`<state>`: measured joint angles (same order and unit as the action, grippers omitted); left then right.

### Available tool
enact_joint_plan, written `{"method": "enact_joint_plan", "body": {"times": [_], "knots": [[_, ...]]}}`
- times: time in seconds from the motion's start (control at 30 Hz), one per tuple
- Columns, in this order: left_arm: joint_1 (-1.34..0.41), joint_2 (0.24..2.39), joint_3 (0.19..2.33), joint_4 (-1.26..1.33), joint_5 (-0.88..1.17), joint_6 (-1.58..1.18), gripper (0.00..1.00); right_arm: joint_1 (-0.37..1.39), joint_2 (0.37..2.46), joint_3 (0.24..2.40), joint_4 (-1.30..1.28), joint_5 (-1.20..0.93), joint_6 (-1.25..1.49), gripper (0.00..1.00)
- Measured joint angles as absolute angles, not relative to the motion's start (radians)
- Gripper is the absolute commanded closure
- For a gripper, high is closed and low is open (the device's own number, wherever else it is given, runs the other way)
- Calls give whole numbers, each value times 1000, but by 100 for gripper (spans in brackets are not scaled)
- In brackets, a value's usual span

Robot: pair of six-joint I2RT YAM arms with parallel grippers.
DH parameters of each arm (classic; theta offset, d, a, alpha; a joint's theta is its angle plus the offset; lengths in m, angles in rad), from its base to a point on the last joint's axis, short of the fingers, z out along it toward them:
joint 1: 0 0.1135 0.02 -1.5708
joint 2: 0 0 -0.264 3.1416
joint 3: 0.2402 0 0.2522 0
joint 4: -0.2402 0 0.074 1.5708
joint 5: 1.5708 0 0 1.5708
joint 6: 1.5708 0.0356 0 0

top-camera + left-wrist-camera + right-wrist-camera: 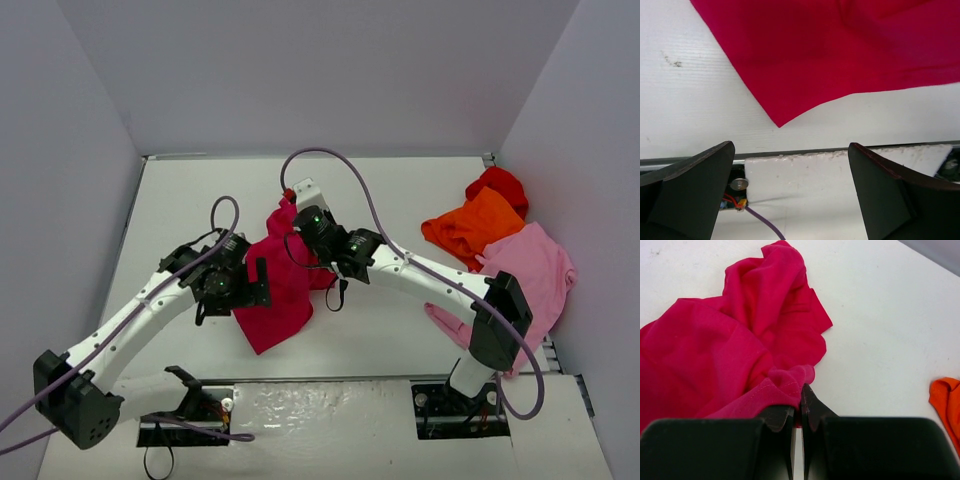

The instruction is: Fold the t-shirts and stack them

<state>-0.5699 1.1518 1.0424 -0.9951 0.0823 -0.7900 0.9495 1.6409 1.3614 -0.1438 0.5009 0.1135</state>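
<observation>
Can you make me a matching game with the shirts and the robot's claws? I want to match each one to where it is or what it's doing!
Things:
1. raspberry-red shirt
2. orange shirt
3. pale pink shirt
4. left gripper

Matches:
A. open, holding nothing
B. pinched by the shut right gripper
C. farthest right of all the shirts
D. between the bright red shirt and the pale pink one

Pairs: 1-B, 2-D, 3-C, 4-A

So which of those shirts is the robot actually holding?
The raspberry-red shirt in the middle: the right gripper pinches its edge. The orange shirt, pale pink shirt and bright red shirt lie heaped at the right, in no gripper.
</observation>
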Motion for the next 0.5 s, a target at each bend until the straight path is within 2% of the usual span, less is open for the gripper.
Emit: {"method": "enact_joint_plan", "body": {"times": [0.3,0.5], "knots": [[-667,1466,1079,-1044,9,-822,3,941,1601,1251,-143,460,180,100],[-687,1438,967,-995,74,-927,3,941,1515,1183,-146,437,215,100]]}}
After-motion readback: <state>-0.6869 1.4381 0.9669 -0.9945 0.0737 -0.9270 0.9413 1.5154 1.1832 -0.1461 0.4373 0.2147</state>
